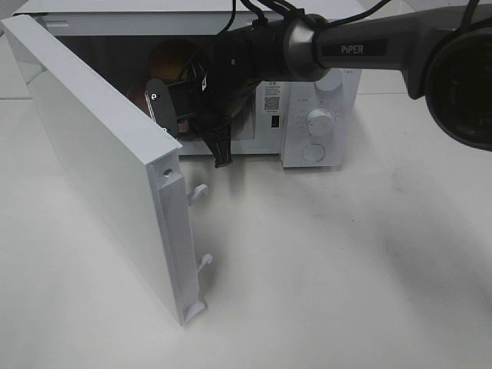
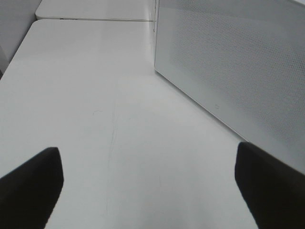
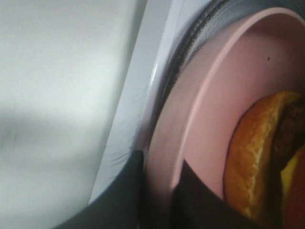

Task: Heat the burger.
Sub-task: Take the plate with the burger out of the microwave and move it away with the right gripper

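The right hand [image 3: 159, 191] is seen closed narrowly on the rim of the pink plate [image 3: 200, 138], one dark finger [image 3: 119, 200] lying under the rim and the other over it. On that plate the burger [image 3: 259, 167] is carried, its golden-brown bun showing with a dark patty and a strip of yellow beside it. The plate is held at the mouth of the microwave [image 1: 323, 84], partly over the dark ring of the turntable [image 3: 200, 38] and just beside the white front sill. From the high camera the right arm [image 1: 354, 50] is seen stretched across to the microwave's opening, where its wrist hides most of the plate, and a rounded brown shape is made out inside the cavity behind it. The microwave's door [image 1: 100, 169] is swung wide open toward the camera. The left hand [image 2: 147, 186] is held wide open and empty above the white worktop [image 2: 95, 95], just beside the perforated outer face of the microwave door.
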`<action>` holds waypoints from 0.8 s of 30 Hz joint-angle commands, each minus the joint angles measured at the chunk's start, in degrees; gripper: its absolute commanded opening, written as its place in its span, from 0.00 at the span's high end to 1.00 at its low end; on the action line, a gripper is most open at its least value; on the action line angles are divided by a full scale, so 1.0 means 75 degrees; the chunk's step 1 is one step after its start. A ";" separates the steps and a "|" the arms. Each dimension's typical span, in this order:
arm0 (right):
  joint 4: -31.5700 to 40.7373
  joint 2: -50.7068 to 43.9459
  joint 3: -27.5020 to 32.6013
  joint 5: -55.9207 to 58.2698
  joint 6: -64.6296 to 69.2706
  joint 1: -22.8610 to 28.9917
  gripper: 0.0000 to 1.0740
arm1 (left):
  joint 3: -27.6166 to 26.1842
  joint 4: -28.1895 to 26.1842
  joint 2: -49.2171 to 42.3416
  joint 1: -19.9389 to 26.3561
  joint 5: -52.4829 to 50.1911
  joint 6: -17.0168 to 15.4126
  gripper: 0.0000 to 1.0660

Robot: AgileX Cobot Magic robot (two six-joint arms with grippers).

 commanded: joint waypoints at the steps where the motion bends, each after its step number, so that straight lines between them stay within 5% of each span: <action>1: 0.0237 -0.0298 0.0008 0.0481 -0.0733 0.0031 1.00 | 0.0031 0.0008 -0.0145 0.0008 -0.0038 0.0015 0.16; 15: 0.1849 -0.1291 0.1375 -0.0214 -0.3323 -0.0015 1.00 | 0.0031 0.0000 -0.0145 0.0008 -0.0038 0.0015 0.16; 24: 0.2040 -0.1742 0.2040 -0.0328 -0.3843 -0.0015 1.00 | 0.0031 0.0008 -0.0145 0.0008 -0.0038 0.0015 0.16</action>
